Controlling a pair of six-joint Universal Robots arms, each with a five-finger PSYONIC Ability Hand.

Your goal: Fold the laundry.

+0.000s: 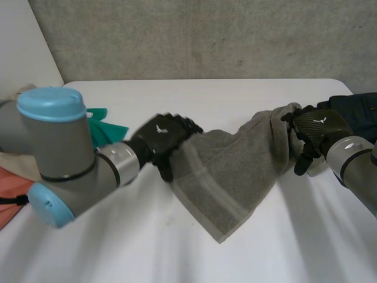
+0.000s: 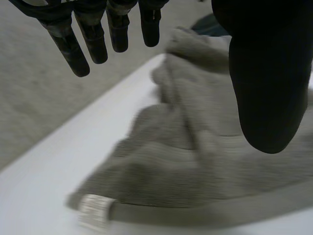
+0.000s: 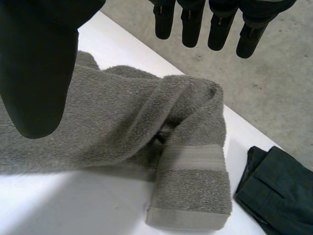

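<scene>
In the head view a grey towel (image 1: pixel 227 171) is seen lying rumpled across the white tabletop (image 1: pixel 118 236), with the left hand (image 1: pixel 164 137) at one end and the right hand (image 1: pixel 317 128) at the other. A dark garment (image 1: pixel 353 103) is seen just beyond the right hand, and a green cloth (image 1: pixel 109 127) behind the left arm.

In the left wrist view the fingers (image 2: pixel 93 39) are held straight and well apart from the thumb (image 2: pixel 266 73). The towel lies below them, and nothing is pinched.

In the right wrist view the fingers (image 3: pixel 190 24) are likewise straight and spread from the thumb (image 3: pixel 36 73). They are above the towel's bunched end, which lies near the dark garment.
</scene>
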